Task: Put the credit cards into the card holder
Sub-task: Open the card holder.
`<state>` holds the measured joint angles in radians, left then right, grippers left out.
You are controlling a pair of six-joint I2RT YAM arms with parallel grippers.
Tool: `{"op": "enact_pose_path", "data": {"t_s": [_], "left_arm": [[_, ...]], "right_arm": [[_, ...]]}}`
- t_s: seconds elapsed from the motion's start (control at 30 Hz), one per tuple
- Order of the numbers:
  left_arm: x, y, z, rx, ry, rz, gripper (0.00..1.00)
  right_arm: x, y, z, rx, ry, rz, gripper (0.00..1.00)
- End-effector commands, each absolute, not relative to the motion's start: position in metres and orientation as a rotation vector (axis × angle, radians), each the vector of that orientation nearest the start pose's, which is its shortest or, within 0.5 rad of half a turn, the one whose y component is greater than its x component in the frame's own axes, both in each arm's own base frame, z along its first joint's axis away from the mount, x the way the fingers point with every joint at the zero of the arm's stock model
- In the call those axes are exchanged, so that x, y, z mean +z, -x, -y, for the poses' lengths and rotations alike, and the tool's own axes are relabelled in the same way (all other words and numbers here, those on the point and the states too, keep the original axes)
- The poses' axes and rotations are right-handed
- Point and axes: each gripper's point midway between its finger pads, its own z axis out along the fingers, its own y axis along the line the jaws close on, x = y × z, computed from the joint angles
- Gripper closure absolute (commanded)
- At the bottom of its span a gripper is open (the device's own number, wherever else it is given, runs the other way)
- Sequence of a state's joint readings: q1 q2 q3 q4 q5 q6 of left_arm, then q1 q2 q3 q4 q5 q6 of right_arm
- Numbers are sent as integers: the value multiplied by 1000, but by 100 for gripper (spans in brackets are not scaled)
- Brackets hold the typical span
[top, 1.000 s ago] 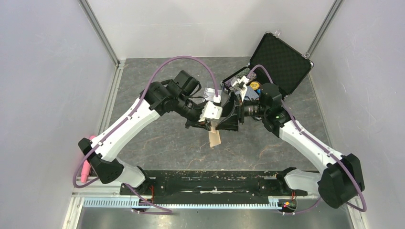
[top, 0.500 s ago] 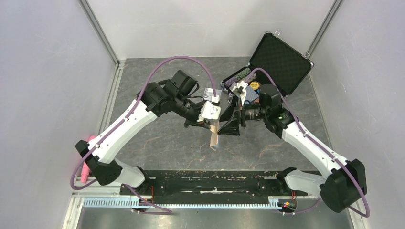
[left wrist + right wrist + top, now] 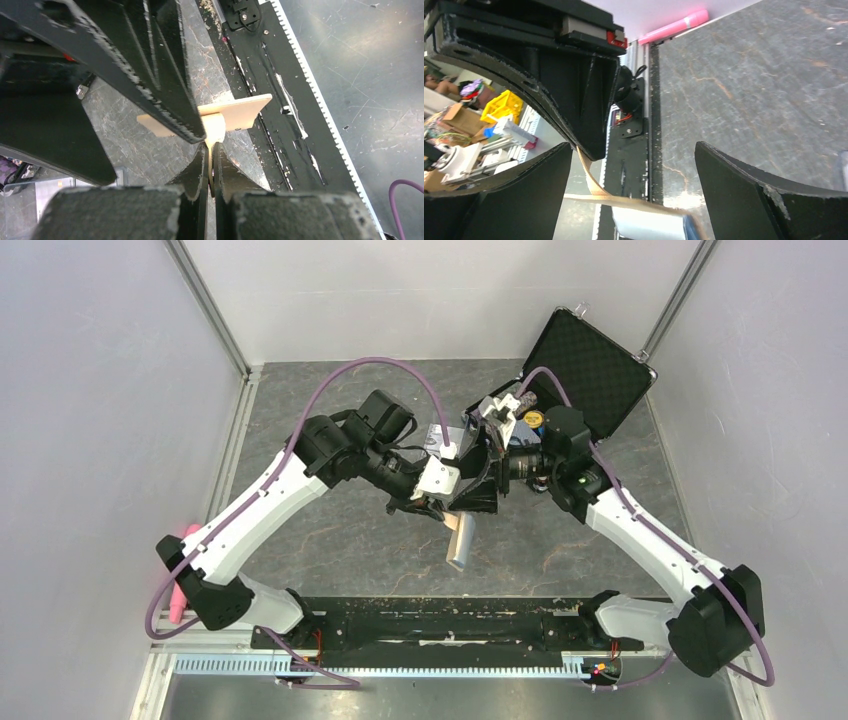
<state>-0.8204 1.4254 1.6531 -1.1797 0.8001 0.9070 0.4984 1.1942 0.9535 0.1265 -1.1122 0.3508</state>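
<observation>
The tan card holder [image 3: 460, 540] hangs above the table's middle, and my left gripper [image 3: 437, 505] is shut on its strap. In the left wrist view the closed jaws [image 3: 211, 150] pinch the tan strap, and the card holder [image 3: 240, 111] spreads flat beyond them. My right gripper [image 3: 478, 490] is open right beside it. In the right wrist view the card holder's tan edge [image 3: 624, 201] and light blue lining [image 3: 651, 225] lie between the spread fingers [image 3: 634, 195], touching neither. Pale credit cards [image 3: 436, 434] lie on the table behind the grippers, mostly hidden.
An open black poker-chip case [image 3: 590, 368] stands at the back right, close behind the right arm. A pink object [image 3: 181, 585] lies along the left wall. The black base rail [image 3: 440, 625] runs along the near edge.
The card holder, hanging from my left gripper, has swung right and toward the near edge, and its pale lining now shows. The right wrist has shifted slightly back.
</observation>
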Motion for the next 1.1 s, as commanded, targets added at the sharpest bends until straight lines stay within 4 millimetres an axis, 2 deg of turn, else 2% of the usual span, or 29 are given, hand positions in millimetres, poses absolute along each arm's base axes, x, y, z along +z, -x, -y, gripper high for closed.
{"op": "enact_pose_path", "data": {"t_s": [0.0, 0.13, 0.33, 0.5, 0.73, 1.07], "left_arm": [[316, -127, 302, -987, -1957, -1145, 98], [314, -130, 301, -957, -1959, -1153, 98], [312, -139, 294, -854, -1951, -1170, 98], [308, -146, 288, -786, -1941, -1200, 98], [300, -157, 282, -707, -1922, -1272, 98], [290, -174, 285, -642, -1860, -1334, 98]], "right_arm": [[314, -173, -300, 1625, 1087, -1479, 5], [309, -166, -302, 1653, 1110, -1491, 8], [284, -166, -297, 1591, 1150, -1582, 11], [274, -162, -291, 1558, 1184, -1639, 13], [270, -156, -285, 1534, 1200, -1665, 15], [282, -150, -282, 1534, 1206, -1650, 16]]}}
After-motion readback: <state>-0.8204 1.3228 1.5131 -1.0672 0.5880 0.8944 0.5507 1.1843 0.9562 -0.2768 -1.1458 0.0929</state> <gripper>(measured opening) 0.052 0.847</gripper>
